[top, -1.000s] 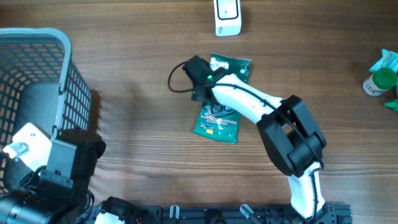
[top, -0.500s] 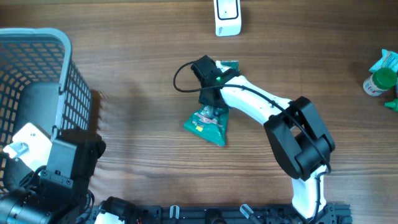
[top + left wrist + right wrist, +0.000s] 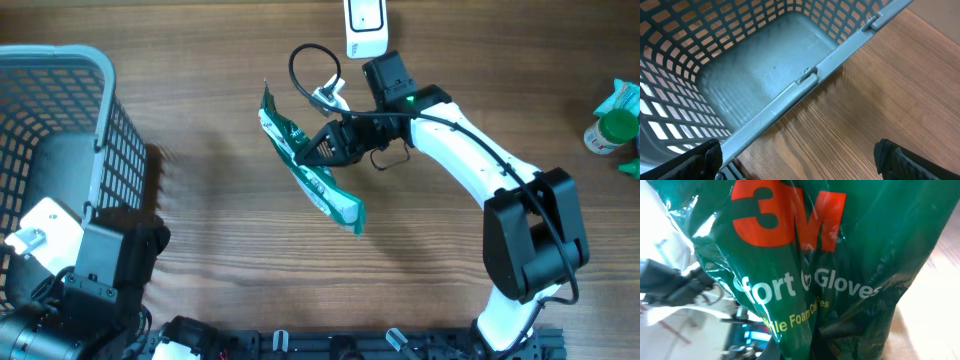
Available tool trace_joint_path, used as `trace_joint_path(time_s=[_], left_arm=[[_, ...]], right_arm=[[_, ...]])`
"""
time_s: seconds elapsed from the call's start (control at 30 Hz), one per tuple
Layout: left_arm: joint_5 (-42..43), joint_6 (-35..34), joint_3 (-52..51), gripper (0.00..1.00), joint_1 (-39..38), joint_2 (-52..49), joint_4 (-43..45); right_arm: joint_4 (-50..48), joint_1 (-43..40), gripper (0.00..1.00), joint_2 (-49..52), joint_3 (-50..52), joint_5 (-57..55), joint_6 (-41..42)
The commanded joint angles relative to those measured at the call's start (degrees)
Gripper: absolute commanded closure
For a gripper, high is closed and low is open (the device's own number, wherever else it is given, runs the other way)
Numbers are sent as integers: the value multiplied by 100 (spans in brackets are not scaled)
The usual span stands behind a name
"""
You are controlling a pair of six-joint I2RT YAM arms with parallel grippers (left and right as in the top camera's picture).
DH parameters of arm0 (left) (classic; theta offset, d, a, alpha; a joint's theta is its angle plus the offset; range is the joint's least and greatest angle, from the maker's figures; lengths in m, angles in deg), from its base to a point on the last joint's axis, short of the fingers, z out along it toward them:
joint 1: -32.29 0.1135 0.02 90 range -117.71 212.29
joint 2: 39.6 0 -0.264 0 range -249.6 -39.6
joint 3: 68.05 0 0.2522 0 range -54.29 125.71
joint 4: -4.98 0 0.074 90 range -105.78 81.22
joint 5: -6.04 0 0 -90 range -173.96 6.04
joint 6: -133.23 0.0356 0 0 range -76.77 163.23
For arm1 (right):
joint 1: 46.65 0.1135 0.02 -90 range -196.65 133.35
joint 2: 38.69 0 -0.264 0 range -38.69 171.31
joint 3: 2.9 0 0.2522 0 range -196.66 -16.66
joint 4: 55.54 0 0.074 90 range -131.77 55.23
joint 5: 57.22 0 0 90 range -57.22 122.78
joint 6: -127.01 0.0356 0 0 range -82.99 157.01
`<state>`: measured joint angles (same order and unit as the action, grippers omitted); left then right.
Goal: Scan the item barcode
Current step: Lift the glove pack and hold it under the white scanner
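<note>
The item, a green 3M gloves packet (image 3: 305,165), hangs above the table, turned on edge and slanting from upper left to lower right. My right gripper (image 3: 328,147) is shut on its middle. In the right wrist view the packet (image 3: 805,255) fills the frame, its printed front facing the camera, and the right gripper (image 3: 812,342) pinches its crumpled lower part. No barcode shows in any view. A white scanner (image 3: 366,25) stands at the back edge, just behind the right arm. My left gripper (image 3: 800,162) stands open over the basket's rim, holding nothing.
A large grey mesh basket (image 3: 60,60) fills the left side, and its rim (image 3: 805,82) crosses the left wrist view. The left arm (image 3: 90,270) sits at the front left. A green-capped bottle (image 3: 608,131) and a green packet (image 3: 622,98) lie at the far right edge.
My right gripper shut on the packet, lifted it off the table and swung it a little to the left, turning it on edge. The left arm has not moved.
</note>
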<state>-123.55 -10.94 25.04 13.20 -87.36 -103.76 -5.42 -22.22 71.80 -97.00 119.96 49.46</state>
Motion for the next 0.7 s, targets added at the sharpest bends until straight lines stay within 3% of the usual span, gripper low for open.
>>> trace_joint_path(time_s=[0.0,0.07,0.13,0.2,0.23,0.3,0.4,0.47,0.53,0.67], left_arm=[[-94,-72,11,0,26,15,-2],[-94,-72,11,0,26,15,-2],[-94,-72,11,0,26,15,-2],[-94,-72,11,0,26,15,-2],[-94,-72,11,0,26,15,-2],[-94,-72,11,0,26,15,-2],[-94,-72,11,0,26,15,-2],[-94,-72,11,0,26,15,-2],[-94,-72,11,0,26,15,-2],[-94,-74,11,0,26,15,-2]], right_arm=[[-83,-17,96,-35,9,304,404],[-26,11,96,-35,11,-1421,413],[-85,26,96,-31,13,-1014,422],[-313,15,96,-31,11,11,1102],[-529,9,96,-31,11,461,1655],[-719,-2,96,-31,11,584,4223],[-719,-22,96,-31,11,564,6660],[-721,-94,96,-31,11,570,7453],[-723,-214,96,-31,11,584,7753],[-990,-243,96,-31,11,579,7493]])
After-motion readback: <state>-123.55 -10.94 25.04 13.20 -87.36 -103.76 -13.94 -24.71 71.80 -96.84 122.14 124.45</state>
